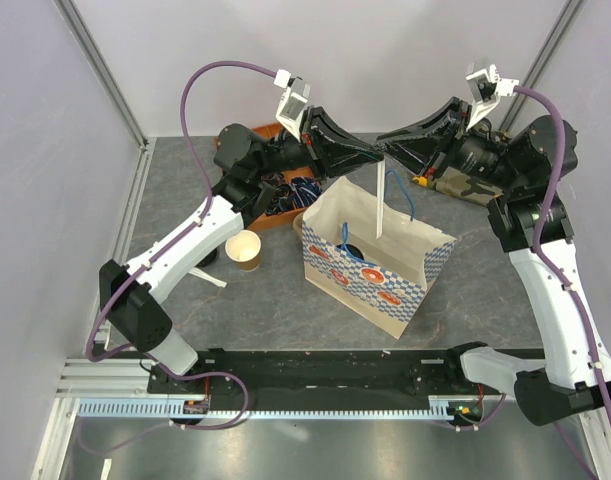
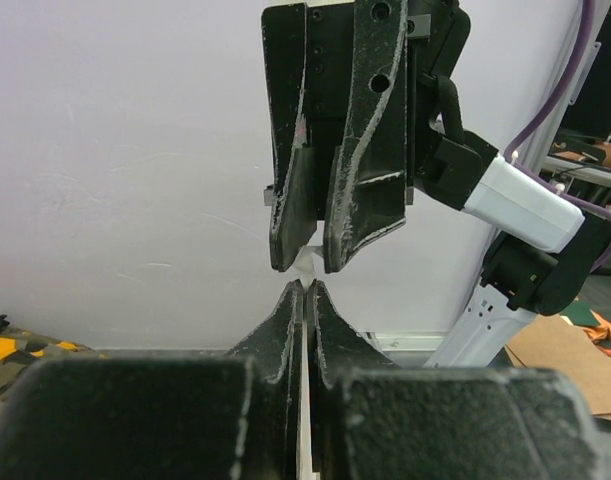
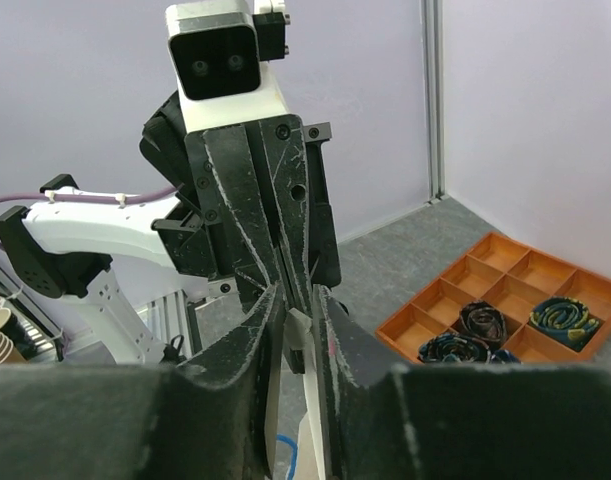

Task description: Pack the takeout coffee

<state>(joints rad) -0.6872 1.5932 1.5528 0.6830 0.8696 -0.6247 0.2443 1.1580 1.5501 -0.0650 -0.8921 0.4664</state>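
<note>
Pinching top of white strip (image 1: 381, 200) with left gripper (image 2: 305, 288), jaws clamped tight. Flanking same strip from 3 o'clock with right gripper (image 3: 297, 292), jaws narrow; cannot tell whether gripping. Glimpsing what looks like takeout coffee (image 1: 351, 251) inside paper bag (image 1: 385, 285), dark lid up. Noting lidless tan cup (image 1: 243, 250) at bag's 9 o'clock.

Mid-table stands a blue-patterned white paper bag (image 1: 425, 262). Left of it is a lidless tan paper cup (image 1: 243, 250); behind the cup, an orange compartmented plastic tray (image 1: 275, 222). Under the left gripper (image 1: 375, 152), over the bag, hangs a narrow white strip (image 1: 382, 200).
</note>
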